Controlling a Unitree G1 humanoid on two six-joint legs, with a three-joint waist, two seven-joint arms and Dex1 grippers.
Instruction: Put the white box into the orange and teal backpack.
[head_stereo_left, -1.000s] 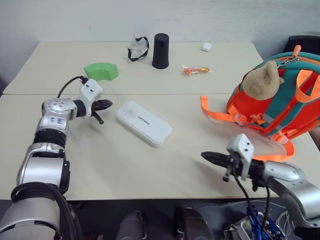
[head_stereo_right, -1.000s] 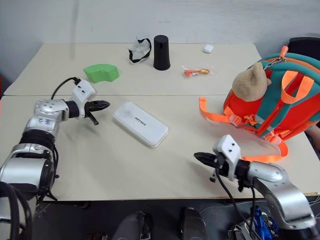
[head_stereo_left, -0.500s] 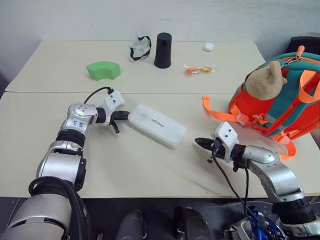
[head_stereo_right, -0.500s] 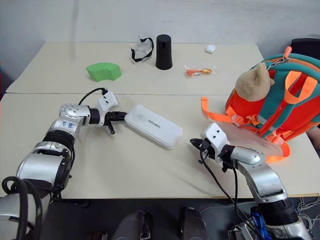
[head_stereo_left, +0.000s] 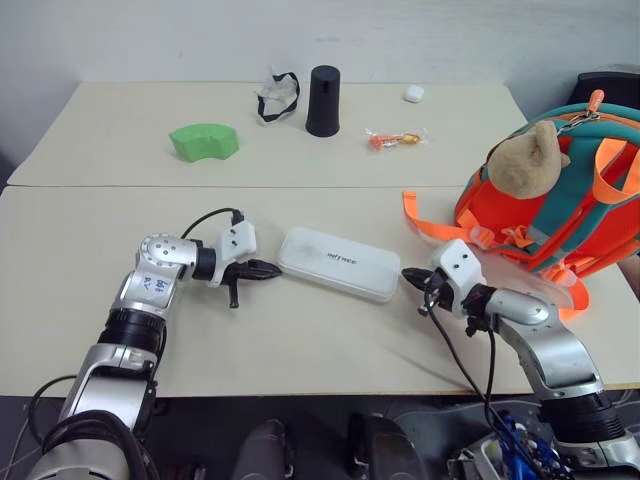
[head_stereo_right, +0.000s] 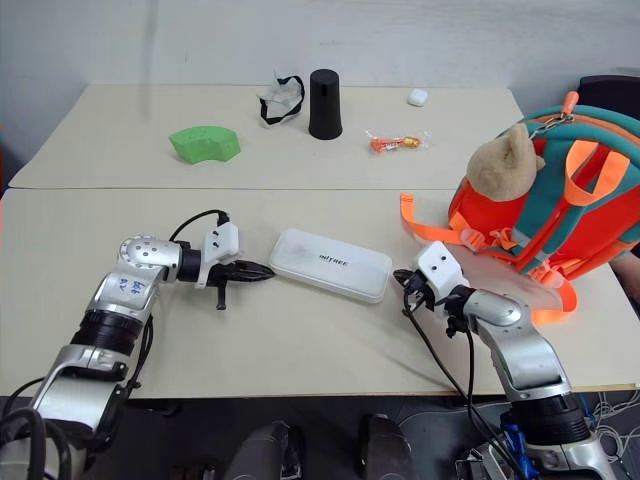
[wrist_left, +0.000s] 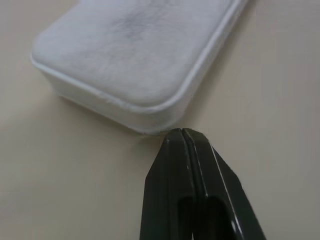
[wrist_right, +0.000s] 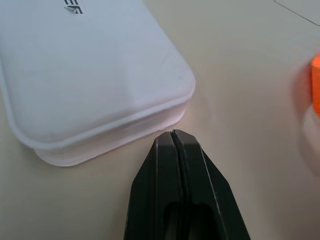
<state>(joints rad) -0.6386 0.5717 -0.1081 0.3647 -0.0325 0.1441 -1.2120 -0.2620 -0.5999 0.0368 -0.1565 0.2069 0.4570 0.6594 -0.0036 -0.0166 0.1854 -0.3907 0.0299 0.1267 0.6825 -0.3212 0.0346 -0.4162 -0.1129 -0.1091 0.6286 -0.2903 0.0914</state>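
A: Where's the white box (head_stereo_left: 339, 263)?
B: Flat on the table (head_stereo_left: 300, 340), between both grippers, left of the orange and teal backpack (head_stereo_left: 560, 215).
A: And the grippers?
B: The left gripper (head_stereo_left: 272, 268) sits at its left end, fingers pressed together, holding nothing. The right gripper (head_stereo_left: 408, 275) is also pressed shut at its right end.

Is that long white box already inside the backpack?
No. The white box lies flat on the table, apart from the orange and teal backpack.
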